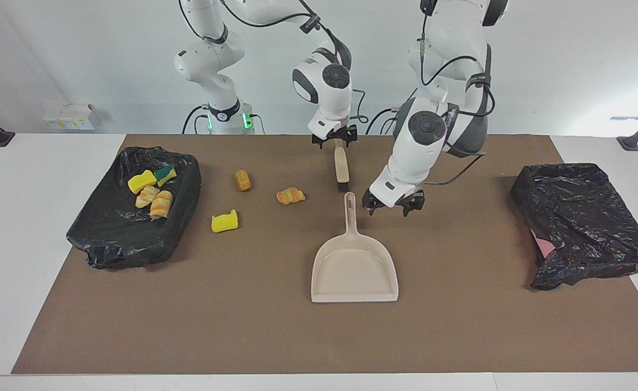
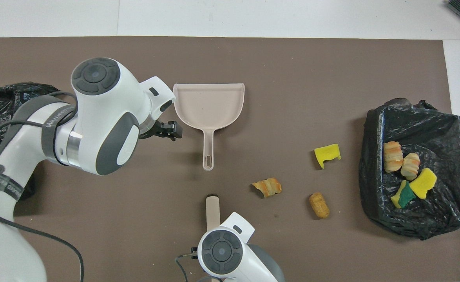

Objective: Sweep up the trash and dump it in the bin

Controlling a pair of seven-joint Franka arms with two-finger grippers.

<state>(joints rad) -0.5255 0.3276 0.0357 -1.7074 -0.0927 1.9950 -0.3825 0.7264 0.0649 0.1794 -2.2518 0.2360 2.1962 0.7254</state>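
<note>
Left claw [image 1: 388, 206]: jaws spread wide and empty, hanging low just beside the dustpan [image 1: 354, 269] handle, on the side toward the left arm's end of the table, not touching it. Right claw [image 1: 334, 142]: set over the brush [image 1: 342, 169] partway along its handle; whether it has closed on that handle I cannot tell. The dustpan is beige moulded plastic with a slotted handle and a shallow flat-lipped tray; I judge it stiff, light and rather smooth, best taken across the narrow handle. The brush has a matching beige handle with dark bristles at the end nearest the pan. Trash, three pieces loose on the brown mat [image 1: 460, 326], toward the right arm's end from the brush: a striped bread-like roll [image 1: 290, 195] nearest it, a brown roll [image 1: 242, 180] further along, and a notched yellow sponge chunk [image 1: 225, 221] farthest from the robots. I judge all three very light, soft and prone to roll or skid, so they suit pushing with bristles, not pinching. Four more pieces lie in the bin [image 1: 188, 168], lined with crinkled glossy black film, at the right arm's end. A second black bag [image 1: 585, 217], limp and collapsed, lies at the left arm's end.
</note>
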